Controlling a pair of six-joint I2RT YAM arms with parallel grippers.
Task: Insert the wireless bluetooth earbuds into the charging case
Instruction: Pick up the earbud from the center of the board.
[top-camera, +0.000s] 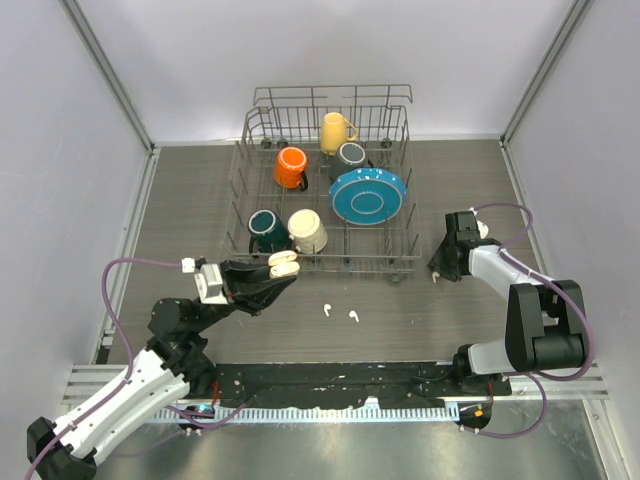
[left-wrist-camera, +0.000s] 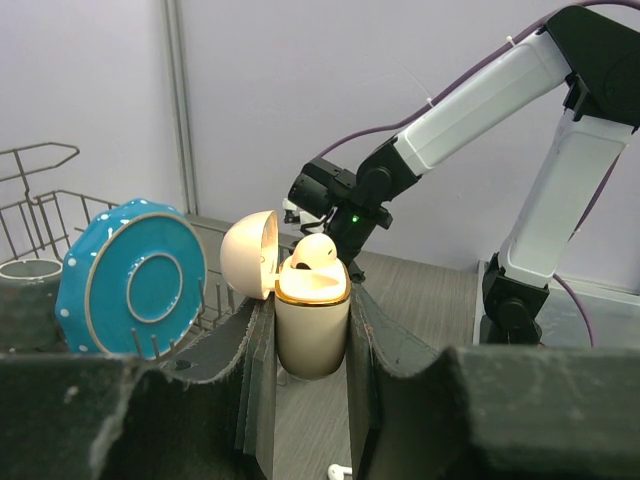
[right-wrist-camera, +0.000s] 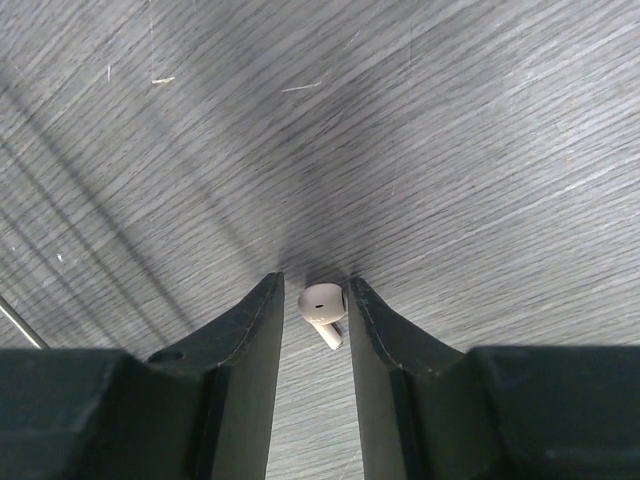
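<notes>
My left gripper (top-camera: 280, 268) (left-wrist-camera: 312, 310) is shut on the cream charging case (top-camera: 283, 263) (left-wrist-camera: 312, 325) and holds it upright above the table, lid (left-wrist-camera: 250, 255) swung open. One white earbud (left-wrist-camera: 318, 252) sits in the case's top. Two more earbuds (top-camera: 327, 310) (top-camera: 353, 316) lie on the table in front of the rack; one of them (left-wrist-camera: 340, 470) shows below the case. My right gripper (top-camera: 437, 272) (right-wrist-camera: 315, 285) is down at the table to the right of the rack. An earbud (right-wrist-camera: 322, 305) lies between its narrowly open fingers, touching the right one, with a small gap to the left one.
A wire dish rack (top-camera: 330, 262) stands at the back centre with several mugs and a blue plate (top-camera: 368, 195) (left-wrist-camera: 135, 285). Its front right corner is close to my right gripper. The right arm (left-wrist-camera: 470, 110) reaches across behind the case in the left wrist view.
</notes>
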